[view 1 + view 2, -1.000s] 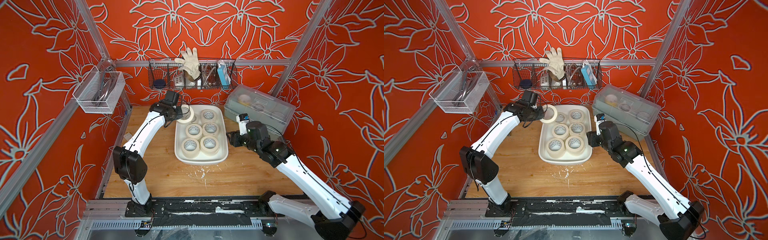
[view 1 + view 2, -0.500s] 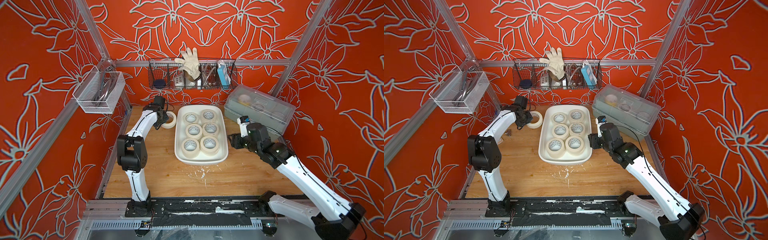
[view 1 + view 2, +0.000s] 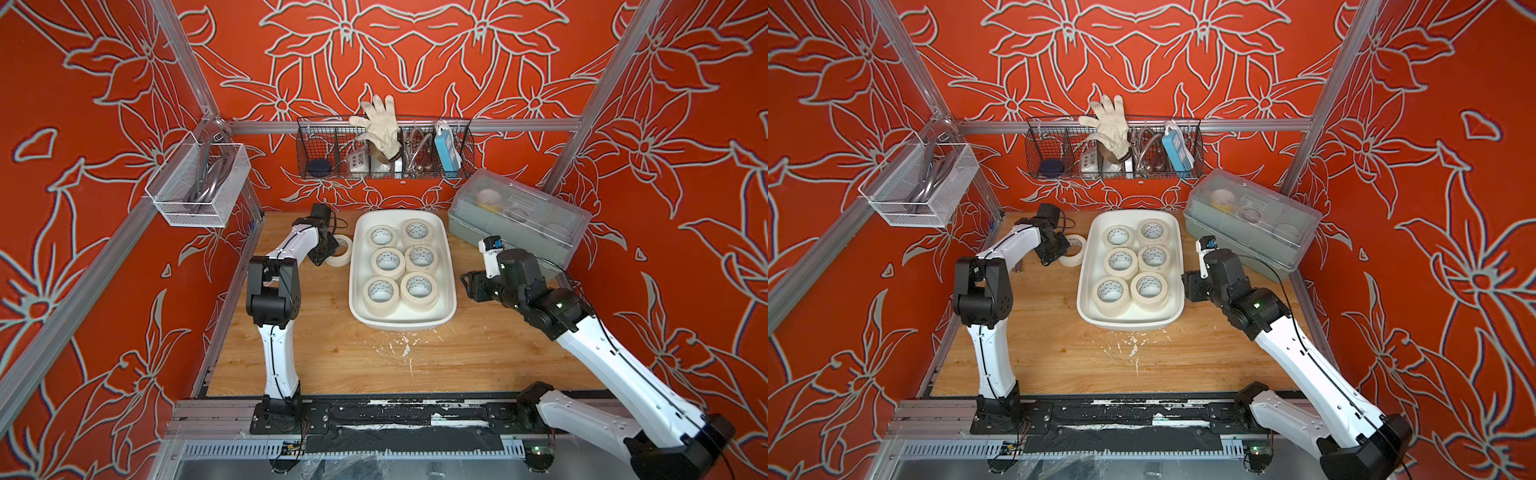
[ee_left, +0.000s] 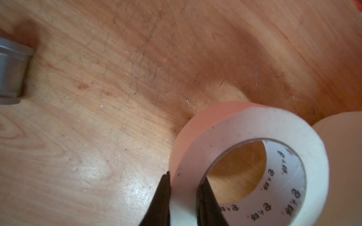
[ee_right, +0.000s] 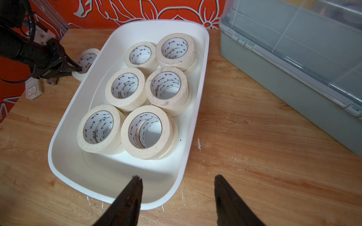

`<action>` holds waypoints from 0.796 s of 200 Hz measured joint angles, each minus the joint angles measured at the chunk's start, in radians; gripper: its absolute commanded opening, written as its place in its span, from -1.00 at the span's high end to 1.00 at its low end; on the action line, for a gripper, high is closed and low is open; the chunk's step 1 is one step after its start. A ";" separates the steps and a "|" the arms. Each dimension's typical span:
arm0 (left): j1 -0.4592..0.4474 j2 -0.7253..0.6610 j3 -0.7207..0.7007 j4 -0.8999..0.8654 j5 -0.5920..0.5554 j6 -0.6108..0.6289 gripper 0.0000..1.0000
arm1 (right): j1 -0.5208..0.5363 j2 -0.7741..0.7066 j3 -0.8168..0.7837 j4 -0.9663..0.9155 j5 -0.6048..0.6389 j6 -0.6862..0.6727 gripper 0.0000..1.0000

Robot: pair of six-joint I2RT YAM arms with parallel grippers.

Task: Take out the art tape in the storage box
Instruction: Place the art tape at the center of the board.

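The white storage box (image 3: 401,326) (image 3: 1129,326) (image 5: 117,176) lies mid-table in both top views. It holds several stacks of cream art tape rolls (image 3: 388,262) (image 3: 1121,262) (image 5: 125,88). One more roll (image 3: 343,249) (image 3: 1075,251) (image 4: 195,137) (image 5: 86,58) is outside, just left of the box and low at the wood, tilted. My left gripper (image 3: 332,248) (image 3: 1065,250) (image 4: 185,182) (image 5: 78,69) is shut on that roll's wall, one finger inside the ring. My right gripper (image 3: 467,282) (image 3: 1185,282) (image 5: 177,177) stands open and empty by the box's right rim.
A grey-green box with a translucent lid (image 3: 519,220) (image 5: 293,68) stands at the back right. A wire basket (image 3: 384,166) with a glove hangs on the back wall, a mesh basket (image 3: 199,187) on the left wall. A small labelled block (image 5: 33,91) lies by the left edge.
My left arm carried the roll from above the box's far left corner out to the left and down to the table. The right arm barely moved.
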 measured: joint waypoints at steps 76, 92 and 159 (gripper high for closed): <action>0.000 0.073 0.010 0.023 -0.003 0.010 0.54 | -0.010 -0.019 -0.005 -0.007 -0.013 0.000 -0.25; 0.000 0.073 0.011 0.026 -0.003 0.014 0.30 | -0.013 -0.026 -0.008 -0.008 -0.014 0.000 -0.25; 0.000 0.068 0.022 -0.006 -0.002 0.064 -0.39 | -0.022 -0.028 -0.010 -0.010 -0.036 0.000 -0.25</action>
